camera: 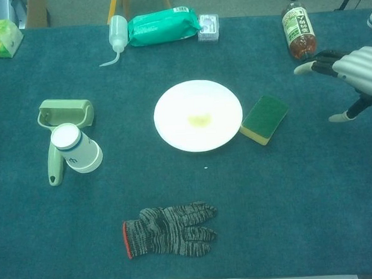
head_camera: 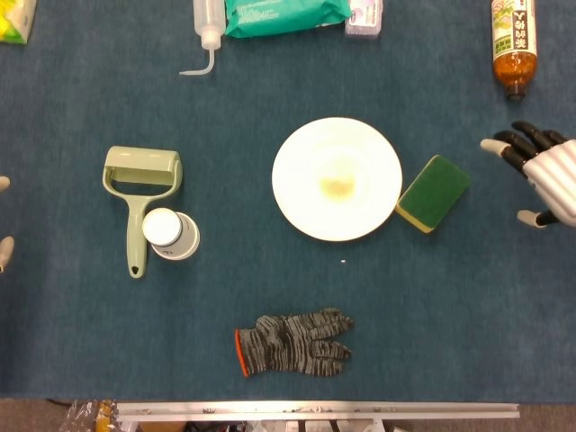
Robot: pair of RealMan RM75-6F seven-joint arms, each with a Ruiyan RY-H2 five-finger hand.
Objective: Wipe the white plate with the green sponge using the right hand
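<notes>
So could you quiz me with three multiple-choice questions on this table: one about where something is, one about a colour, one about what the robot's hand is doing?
1. Where does the green sponge lie?
A. on the plate
B. just right of the white plate
C. beside the glove

2. What colour is the smear on the plate?
A. red
B. blue
C. yellowish

3. What is the right hand doing?
A. holding the sponge
B. open, right of the sponge, apart from it
C. pressing on the plate

Answers: 1 B, the sponge sits at the plate's right edge. 2 C, a pale yellow patch marks the plate's middle. 3 B, its fingers are spread and hold nothing.
</notes>
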